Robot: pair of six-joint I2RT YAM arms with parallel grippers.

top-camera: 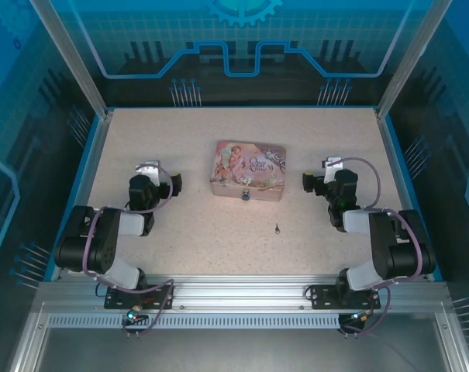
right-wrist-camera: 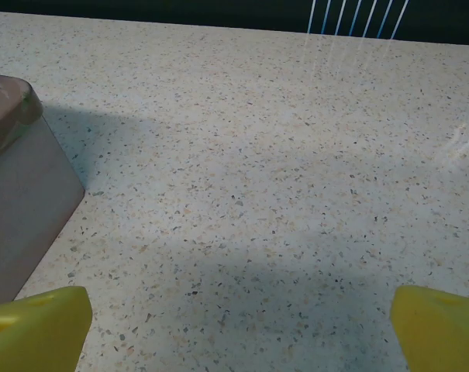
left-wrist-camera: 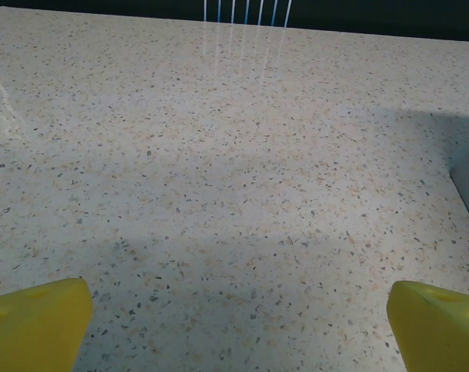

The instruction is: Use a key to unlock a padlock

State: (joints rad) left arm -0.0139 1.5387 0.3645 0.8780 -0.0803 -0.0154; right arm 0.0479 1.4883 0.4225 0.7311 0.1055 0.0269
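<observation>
This is looking like a robotics lab, a purpose-built test cell rather than a home or a shop. Bare aluminium posts [top-camera: 67,58] are rising at the corners and carrying translucent blue panels [top-camera: 141,31] printed with circuit lines and a gear emblem [top-camera: 244,9]. A speckled desk [top-camera: 180,252] is lying inside a blue border [top-camera: 242,107]. The left arm [top-camera: 102,244] and the right arm [top-camera: 385,244] are sitting bolted to a slotted aluminium rail [top-camera: 242,288] at its near edge, with cables [top-camera: 374,169] looping over them.
</observation>
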